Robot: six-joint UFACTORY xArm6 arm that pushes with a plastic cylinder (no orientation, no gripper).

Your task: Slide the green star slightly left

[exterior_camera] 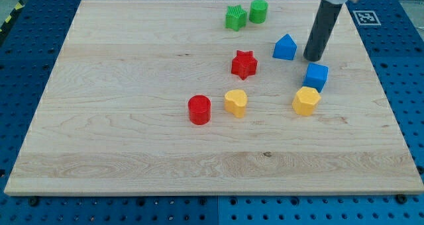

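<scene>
1. Toward the far right of the wooden board [119,145], you see my tip [313,57] resting just right of the blue triangular block [285,47], a narrow gap between them.
2. You have no claw to read for open or closed: the arm ends in a plain dark rod, and it grips nothing.
3. Your target, the green star [235,18], sits near the far edge, well to the left of my tip and farther back.
4. Right beside the star, on its right, stands the green cylinder [258,11]; you may find they touch, though the view is too small to be sure.
5. Nearer than the star, you see the red star [244,64] around the middle of the board.
6. Just near of my tip sits the blue cube [317,76], with the yellow hexagonal block [306,100] touching its near side.
7. Farther left and nearer, the yellow heart-like block [235,102] and the red cylinder [199,110] stand side by side, slightly apart.
</scene>
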